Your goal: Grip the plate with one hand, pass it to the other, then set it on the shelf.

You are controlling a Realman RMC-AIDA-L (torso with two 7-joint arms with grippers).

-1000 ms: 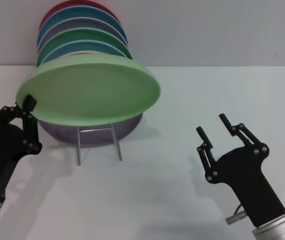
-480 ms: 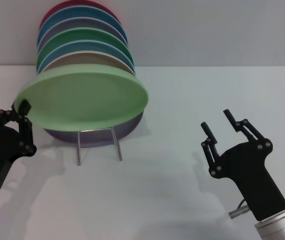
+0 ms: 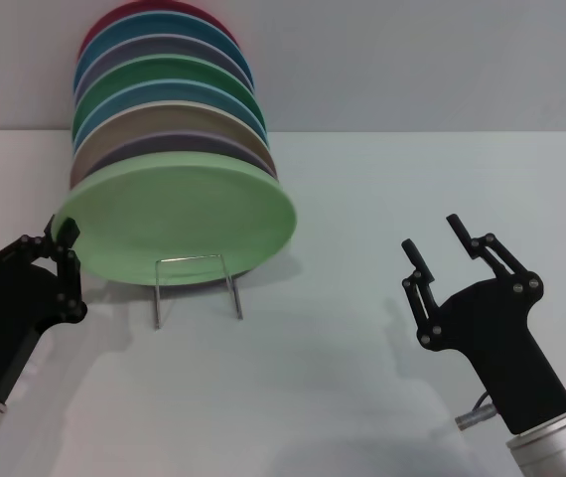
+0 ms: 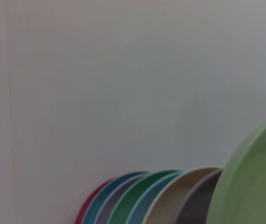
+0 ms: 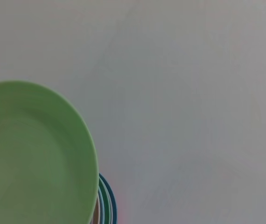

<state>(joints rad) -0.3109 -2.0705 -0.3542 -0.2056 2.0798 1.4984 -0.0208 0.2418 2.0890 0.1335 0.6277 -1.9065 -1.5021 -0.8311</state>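
Observation:
The pale mint-green plate [image 3: 179,219] is held tilted at the front of the wire shelf [image 3: 196,260], still being lowered into place. It also shows in the left wrist view [image 4: 256,186] and in the right wrist view [image 5: 30,154]. My left gripper [image 3: 63,236] is at the plate's left rim, shut on it, with one finger [image 3: 67,230] in front of the rim and the other hidden behind it. My right gripper [image 3: 432,235] is open and empty, well to the right of the plate above the table.
Several coloured plates [image 3: 164,89] stand in a row on the shelf behind the mint one: red, blue, lavender, dark green and tan. They also show in the left wrist view [image 4: 147,200]. The white table [image 3: 343,199] meets a grey wall behind.
The mint plate has come down and tipped more upright, from held high over the shelf to just above its place in the shelf, still held. My left gripper moved with it. The right gripper barely shifted.

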